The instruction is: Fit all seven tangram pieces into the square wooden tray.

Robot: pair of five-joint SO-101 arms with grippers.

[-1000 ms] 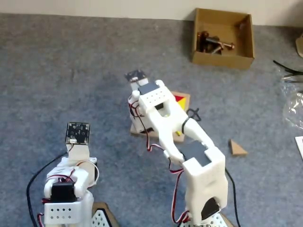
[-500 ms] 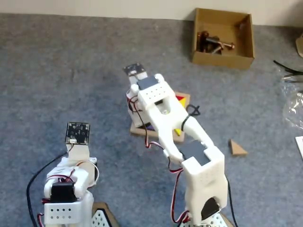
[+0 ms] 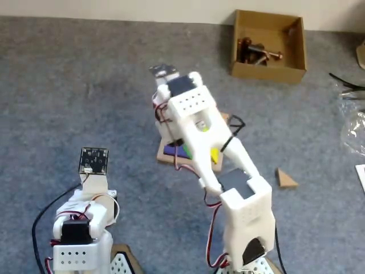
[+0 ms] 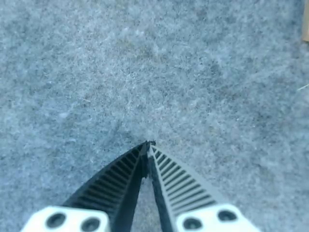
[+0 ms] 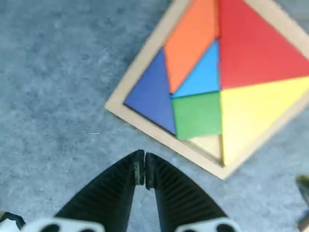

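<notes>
The right arm (image 3: 197,120) stretches over the wooden tray (image 3: 164,158), while a plain wooden triangle (image 3: 285,178) lies apart on the grey surface (image 3: 85,85).

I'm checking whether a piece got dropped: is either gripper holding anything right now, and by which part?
Nothing is held. The left gripper and the right gripper are both shut and empty.
</notes>
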